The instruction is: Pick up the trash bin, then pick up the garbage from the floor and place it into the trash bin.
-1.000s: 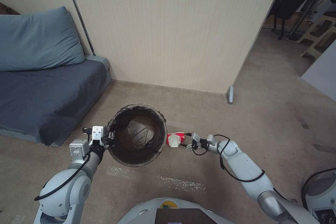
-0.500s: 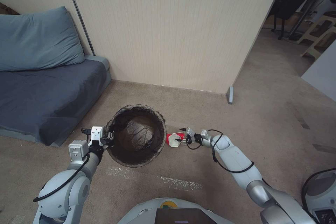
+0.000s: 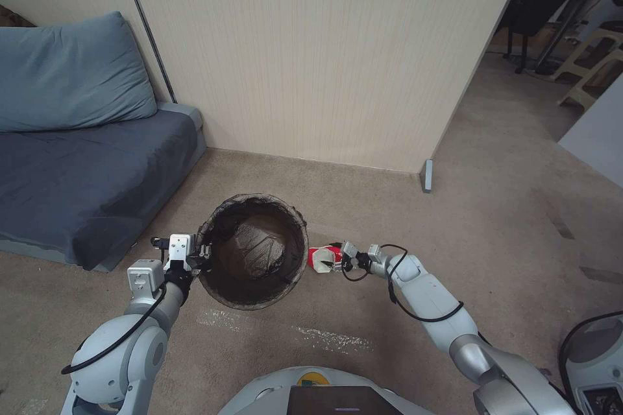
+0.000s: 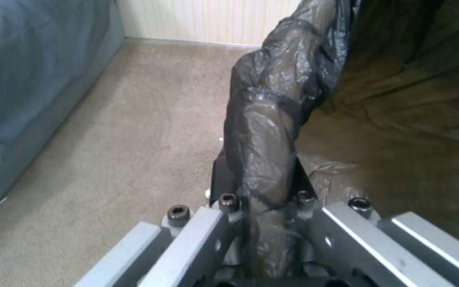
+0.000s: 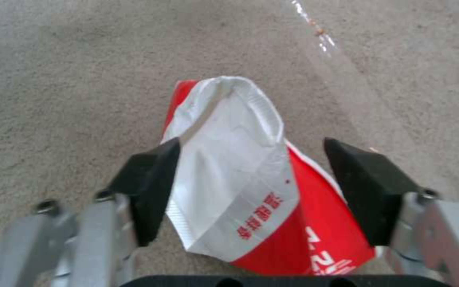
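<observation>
Now right tool (image 3: 337,260) closer, open around carton (image 3: 322,258), left tool (image 3: 202,251) clamping bin rim (image 3: 214,224)

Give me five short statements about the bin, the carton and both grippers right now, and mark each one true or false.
1. The left gripper is clamped on the bagged rim of the trash bin. True.
2. The right gripper is shut on the red-and-white carton. False: its pads stand open on either side of the carton.
3. The carton lies inside the bin. False: it is on the floor, beside the bin.
4. The bin is lined with a dark bag. True.
5. The bin stands on the blue sofa. False: the sofa is off to its left.
</observation>
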Available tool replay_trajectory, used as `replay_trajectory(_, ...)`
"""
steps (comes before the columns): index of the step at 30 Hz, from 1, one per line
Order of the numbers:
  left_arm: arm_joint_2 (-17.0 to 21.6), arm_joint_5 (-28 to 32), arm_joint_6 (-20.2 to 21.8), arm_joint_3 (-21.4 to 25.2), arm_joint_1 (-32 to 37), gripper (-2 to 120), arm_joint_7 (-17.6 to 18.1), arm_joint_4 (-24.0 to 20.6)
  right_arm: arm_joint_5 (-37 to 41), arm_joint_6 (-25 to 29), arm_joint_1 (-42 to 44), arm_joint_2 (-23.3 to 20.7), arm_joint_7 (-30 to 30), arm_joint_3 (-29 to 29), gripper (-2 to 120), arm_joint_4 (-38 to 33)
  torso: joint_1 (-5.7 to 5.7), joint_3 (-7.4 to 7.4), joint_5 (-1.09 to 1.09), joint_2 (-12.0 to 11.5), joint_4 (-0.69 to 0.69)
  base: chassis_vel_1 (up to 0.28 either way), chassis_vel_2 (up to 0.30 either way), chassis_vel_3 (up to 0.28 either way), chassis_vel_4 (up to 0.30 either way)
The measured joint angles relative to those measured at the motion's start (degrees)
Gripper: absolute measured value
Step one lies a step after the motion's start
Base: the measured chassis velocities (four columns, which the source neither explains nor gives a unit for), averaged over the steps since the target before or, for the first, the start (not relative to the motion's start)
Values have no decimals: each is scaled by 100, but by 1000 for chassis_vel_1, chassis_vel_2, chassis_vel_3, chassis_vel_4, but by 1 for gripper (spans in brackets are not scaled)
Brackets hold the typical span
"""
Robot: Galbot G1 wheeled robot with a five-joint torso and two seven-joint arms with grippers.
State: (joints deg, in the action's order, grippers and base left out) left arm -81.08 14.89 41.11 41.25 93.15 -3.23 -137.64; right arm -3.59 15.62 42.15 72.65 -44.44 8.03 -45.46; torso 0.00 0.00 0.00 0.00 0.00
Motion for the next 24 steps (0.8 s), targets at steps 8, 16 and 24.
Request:
replay_trajectory(8,-7,-16,-5,-13,8,0,-2,-25,-97,41,9,76,0,61,36,148,0,0,0,0,0,0,0,0,0)
replay_trajectory(16,2,-17,-5,-2,18,0,-4,-33,-118,80,12,70,0,114,12,221,0,0,0,0,-1,0,0,0,0)
replay_trajectory(24,7,-20,-12,-10,11,0,-11,-32,-124,114,77,25,-15,209,0,231,0,0,2,0,0,0,0,0,0)
